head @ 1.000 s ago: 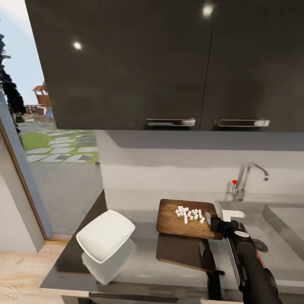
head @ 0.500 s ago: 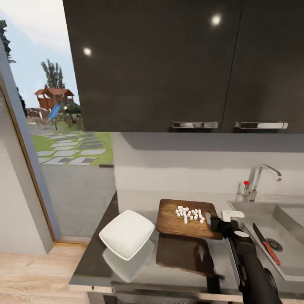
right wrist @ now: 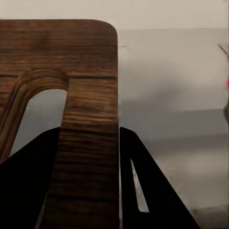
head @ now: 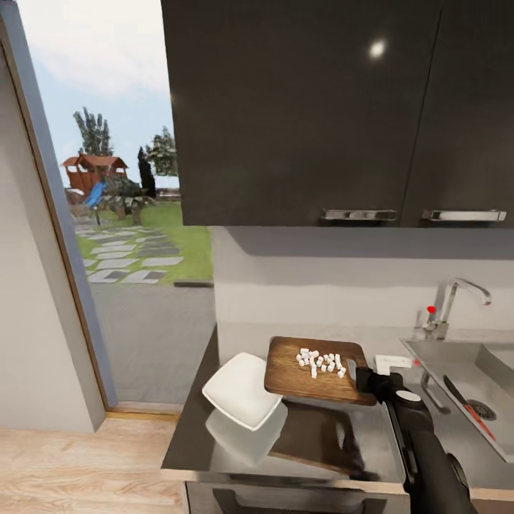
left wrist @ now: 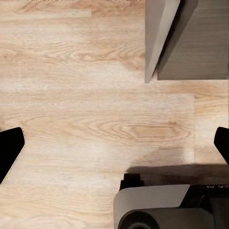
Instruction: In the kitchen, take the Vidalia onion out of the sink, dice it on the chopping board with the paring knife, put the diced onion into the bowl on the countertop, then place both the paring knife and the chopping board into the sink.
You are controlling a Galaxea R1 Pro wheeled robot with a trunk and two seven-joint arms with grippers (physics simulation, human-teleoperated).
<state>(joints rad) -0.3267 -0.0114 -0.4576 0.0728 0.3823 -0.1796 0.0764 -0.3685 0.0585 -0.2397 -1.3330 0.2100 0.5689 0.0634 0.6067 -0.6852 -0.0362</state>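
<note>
— What does the head view give?

— The right arm reaches forward from the lower right, and its right tool [head: 361,373] is clamped on the near right end of the chopping board [head: 303,375]. The board is held level above the table [head: 314,435], its reflection lying on the glossy top beneath it. A heap of diced onion [head: 321,362] sits on the board. The white bowl [head: 241,390] is on the table just beside the board's left edge, partly under it. To the right is the sink [head: 464,382] with the paring knife [head: 467,407] lying in the basin, red handle toward the near side, and the tap [head: 453,303] with a red knob at the back. Dark wall cabinets [head: 321,107] hang overhead.

— And the left wrist view?

— Wooden floor [left wrist: 86,105], with the left tool [left wrist: 114,145] spread wide — its dark fingertips [left wrist: 9,148] at the two edges of the picture, nothing between them. Part of the robot's base [left wrist: 162,207] shows, with a few letters too small to read.

— The right wrist view?

— The two dark fingers [right wrist: 33,181] pinch the wooden strip of the board beside its slot handle hole [right wrist: 40,117].
</note>
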